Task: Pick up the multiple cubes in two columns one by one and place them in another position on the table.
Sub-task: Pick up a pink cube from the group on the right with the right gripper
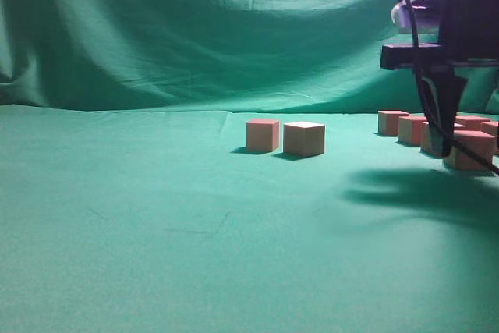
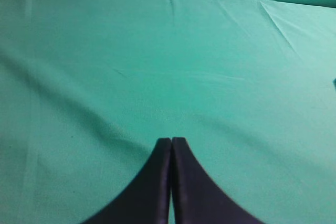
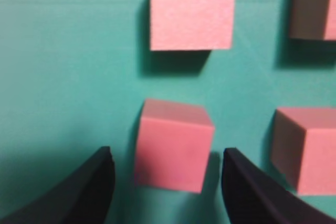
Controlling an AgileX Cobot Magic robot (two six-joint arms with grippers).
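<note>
Right wrist view: the right gripper (image 3: 167,174) hangs with its jaws apart on either side of one pink cube (image 3: 172,144), a gap showing on each flank, so no grip is visible yet. Another cube (image 3: 191,10) lies at twelve o'clock from it, and two more sit at two and three o'clock. From the exterior view, two cubes (image 1: 284,136) stand side by side, just apart, near the centre of the green table (image 1: 156,232), well apart from the remaining group (image 1: 440,134) under the right arm at three o'clock. That suggests two are placed and about half a dozen remain, with the next pick apparently just starting. The left gripper (image 2: 171,142) hangs over bare cloth, fingers pressed together, holding nothing.
</note>
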